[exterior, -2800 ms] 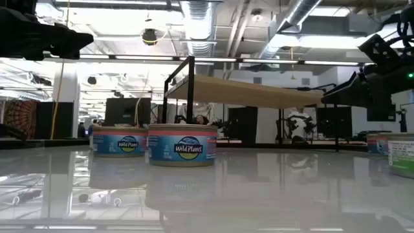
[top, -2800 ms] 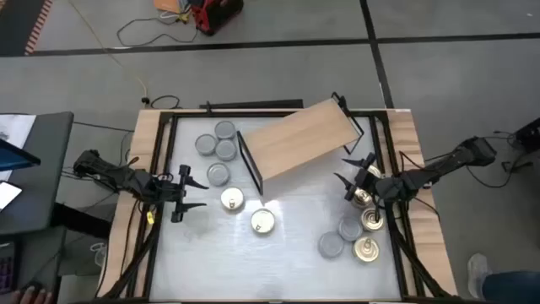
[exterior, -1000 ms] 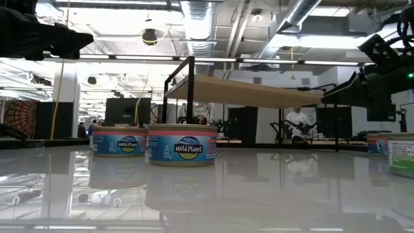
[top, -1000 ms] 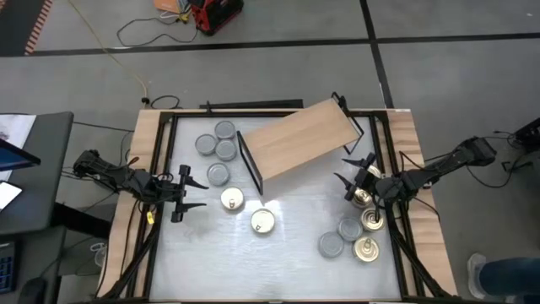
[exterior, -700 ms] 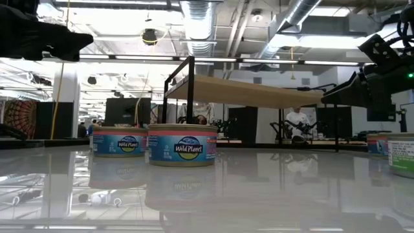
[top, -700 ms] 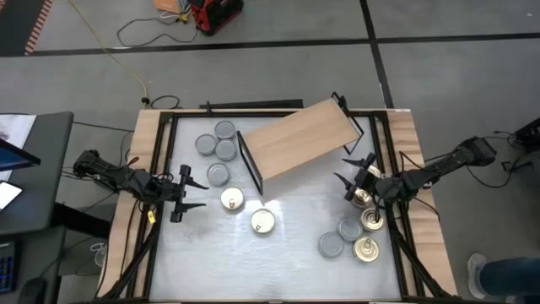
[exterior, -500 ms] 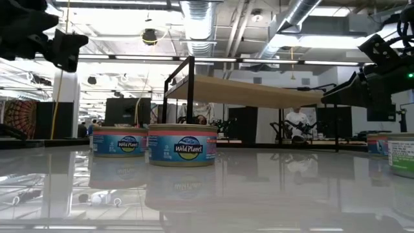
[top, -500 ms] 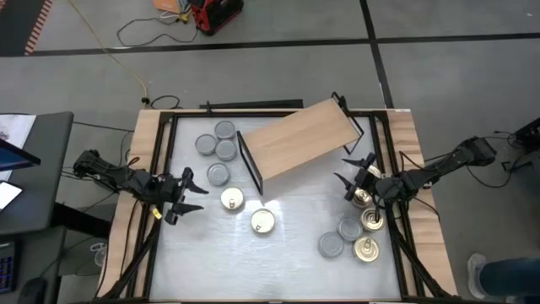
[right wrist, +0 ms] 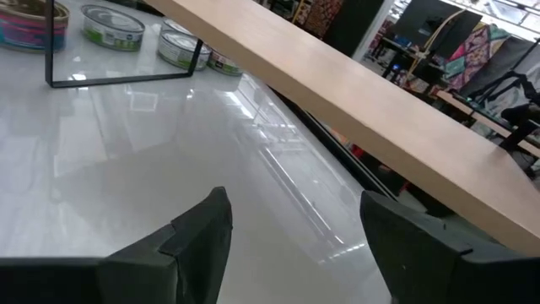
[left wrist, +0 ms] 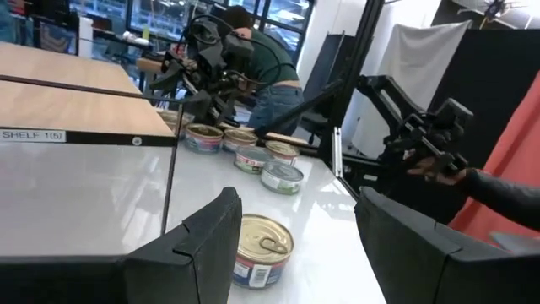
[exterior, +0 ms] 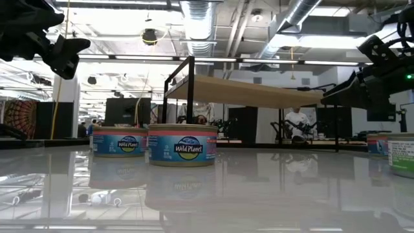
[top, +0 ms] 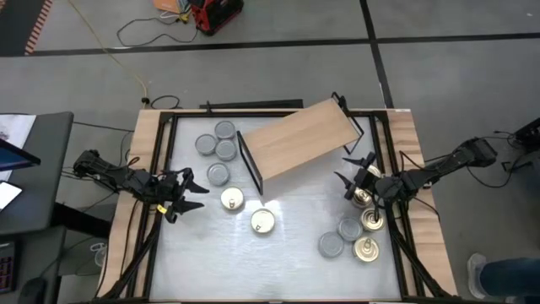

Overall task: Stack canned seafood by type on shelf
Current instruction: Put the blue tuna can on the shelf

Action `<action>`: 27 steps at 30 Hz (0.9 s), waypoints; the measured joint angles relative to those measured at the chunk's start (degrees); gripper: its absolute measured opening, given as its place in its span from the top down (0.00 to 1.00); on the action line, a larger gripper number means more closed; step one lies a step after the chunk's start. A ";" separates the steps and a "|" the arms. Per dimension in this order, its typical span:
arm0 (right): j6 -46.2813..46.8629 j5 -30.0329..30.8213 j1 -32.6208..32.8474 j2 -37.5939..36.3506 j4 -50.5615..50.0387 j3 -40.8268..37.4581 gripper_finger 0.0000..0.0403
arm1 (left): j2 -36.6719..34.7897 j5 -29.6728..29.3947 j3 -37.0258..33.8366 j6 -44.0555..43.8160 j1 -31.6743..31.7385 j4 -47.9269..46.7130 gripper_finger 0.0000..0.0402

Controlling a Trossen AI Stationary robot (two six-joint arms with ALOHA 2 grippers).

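shelf [top: 299, 139]: tan board on thin black frame, sits at far-centre of table [top: 287, 262]. Long axis runs diagonal in high view, left end nearer the front, right end toward far-right corner. Board looks level in low view [exterior: 246, 92], raised on its frame.

Tins: grey-top cluster [top: 216, 149] of 4 left of shelf, far-left area. 2 gold pull-tab tins [top: 232, 200] and [top: 263, 221] just in front of shelf's left end, all upright. Right group [top: 350, 236] near right edge, mix of grey + gold, packed close.

L gripper [top: 184, 196] over left side of table, fingers spread, holding nothing; nearest gold tin [left wrist: 261, 247] lies ahead between its fingers in wrist view, not touching. R gripper [top: 356, 175] at shelf's right end, also spread wide, empty, above the right tin group.

Vs ~0.5 s ago: L gripper has rolled a bit further, fingers already angled then, now slightly more so. R arm, shelf, tins unchanged.

Around: monitor corner [top: 13, 156] on side desk at left, cables + red item [top: 211, 13] on floor beyond. Person in green top [left wrist: 266, 72] bent over behind table in L wrist view. Shelf's black frame leg [top: 251, 169] stands between the grey cluster and board.
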 joint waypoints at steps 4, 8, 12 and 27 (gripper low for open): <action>-0.02 -0.01 0.02 0.00 0.01 -0.01 0.29 | -0.01 -5.02 0.09 4.03 0.00 0.11 0.44; 1.25 -0.01 0.02 0.00 1.59 -0.01 0.29 | 0.00 -6.49 0.12 5.21 0.00 -0.09 0.44; 8.33 -0.01 0.02 0.00 3.86 0.00 0.29 | -0.02 -9.72 0.14 9.48 -0.02 0.07 0.44; 34.46 -0.23 -0.22 0.00 5.05 0.00 0.29 | -0.02 -13.40 0.18 9.47 0.00 0.68 0.44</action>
